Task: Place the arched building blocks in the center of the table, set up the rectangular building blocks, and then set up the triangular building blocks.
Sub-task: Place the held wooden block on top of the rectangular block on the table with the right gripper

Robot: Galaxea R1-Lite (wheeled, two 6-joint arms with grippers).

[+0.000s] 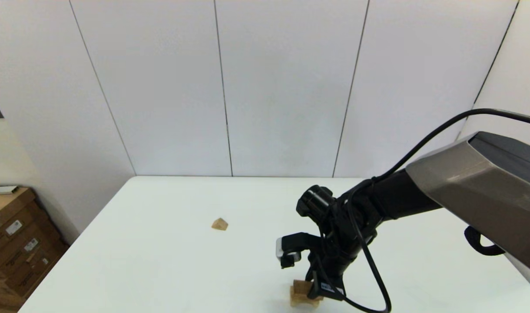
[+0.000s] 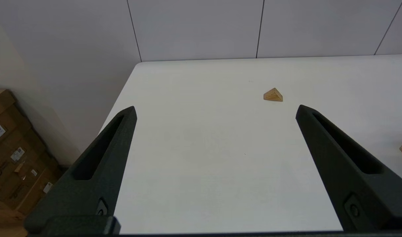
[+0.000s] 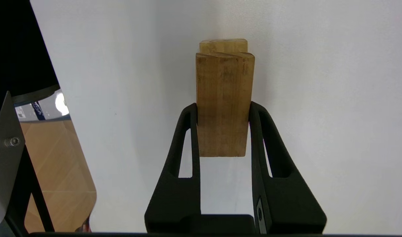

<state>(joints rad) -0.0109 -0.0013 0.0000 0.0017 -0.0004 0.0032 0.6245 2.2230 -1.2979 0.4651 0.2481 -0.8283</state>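
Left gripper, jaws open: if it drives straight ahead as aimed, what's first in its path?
Probably the white wall behind the table. The small tan triangular wooden block lies lower down, within the span between the left gripper's jaws; depth is unclear.

A darker orange-brown rectangular wooden slab (image 3: 224,105) lies atop a paler chunky tan wooden arch block (image 3: 224,45) at the near edge of the white table (image 1: 160,261), right of centre. A small tan wooden wedge (image 1: 220,224), peak up, sits well apart to the far left.

White table (image 1: 160,261), wedge (image 1: 220,224), stacked blocks (image 1: 300,294)
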